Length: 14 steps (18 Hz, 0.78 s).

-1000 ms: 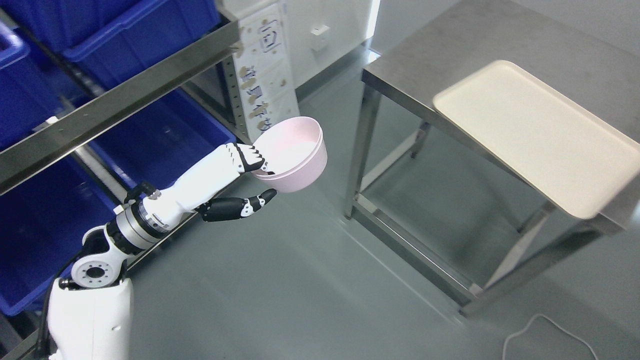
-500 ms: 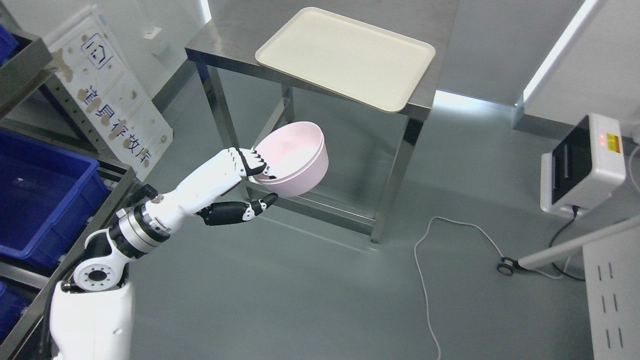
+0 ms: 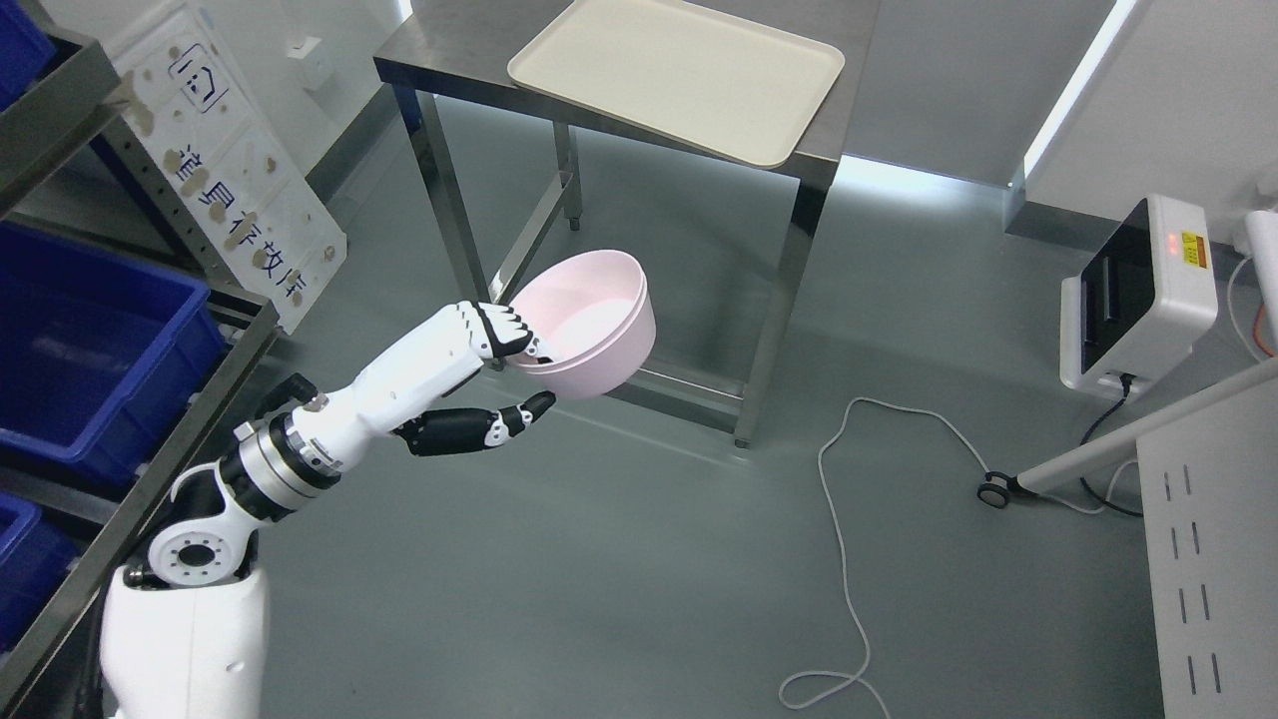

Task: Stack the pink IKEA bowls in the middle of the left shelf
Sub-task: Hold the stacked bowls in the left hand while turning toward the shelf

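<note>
One pink bowl [image 3: 589, 322]; one tray [image 3: 677, 75]; one table [image 3: 449, 45]; three blue bins [image 3: 90, 350].

Camera view swings right, away from the shelf [image 3: 150, 469] and its blue bins [image 3: 90, 350]; more of the floor cable [image 3: 849, 559] and the white unit [image 3: 1138, 290] enter frame. Relative to the view, no shift of left hand [image 3: 504, 345] or pink bowl [image 3: 589, 325].

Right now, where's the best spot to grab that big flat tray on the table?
Probably the cream tray at its near right corner, coming from the front: that corner juts past the steel table edge, so fingers could slip under the thin raised rim there.
</note>
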### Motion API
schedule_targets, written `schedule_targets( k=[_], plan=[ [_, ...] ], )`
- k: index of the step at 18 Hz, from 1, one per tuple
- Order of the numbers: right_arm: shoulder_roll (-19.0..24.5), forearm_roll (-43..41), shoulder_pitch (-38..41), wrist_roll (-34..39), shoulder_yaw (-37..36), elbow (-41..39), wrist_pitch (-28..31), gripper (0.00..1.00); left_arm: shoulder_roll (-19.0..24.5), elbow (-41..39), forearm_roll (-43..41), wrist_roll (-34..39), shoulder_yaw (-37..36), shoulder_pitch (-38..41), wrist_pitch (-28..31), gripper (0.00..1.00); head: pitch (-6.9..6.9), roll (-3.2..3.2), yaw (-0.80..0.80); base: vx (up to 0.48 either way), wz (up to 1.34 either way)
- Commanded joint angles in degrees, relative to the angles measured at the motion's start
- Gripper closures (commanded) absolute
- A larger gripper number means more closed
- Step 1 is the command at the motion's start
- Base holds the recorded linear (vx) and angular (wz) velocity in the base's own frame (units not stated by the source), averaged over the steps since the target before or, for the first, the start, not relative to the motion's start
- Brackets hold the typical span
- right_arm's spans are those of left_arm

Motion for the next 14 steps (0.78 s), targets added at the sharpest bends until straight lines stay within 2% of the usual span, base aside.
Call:
schedule_targets(
  k=[1,7,14],
  plan=[
    [-1.0,0.0,1.7,0.0,-0.7,-1.9,-0.1,0.0,-0.1,0.1,0.0,0.1,0.0,0.2,0.0,0.97,0.0,0.0,0.0,-0.208,0.22],
    [-1.0,0.0,1.7,0.0,-0.6,-1.9,0.0,0.0,-0.2,0.1,0.0,0.2,0.8,0.7,0.0,0.97,0.0,0.0,0.0,-0.222,0.59],
    [-1.0,0.0,1.7,0.0,-0.7,-1.9,0.0,0.0,-0.2,0.1,0.0,0.3,1.3,1.2,0.0,0.97,0.0,0.0,0.0,-0.194,1.41]
  ],
)
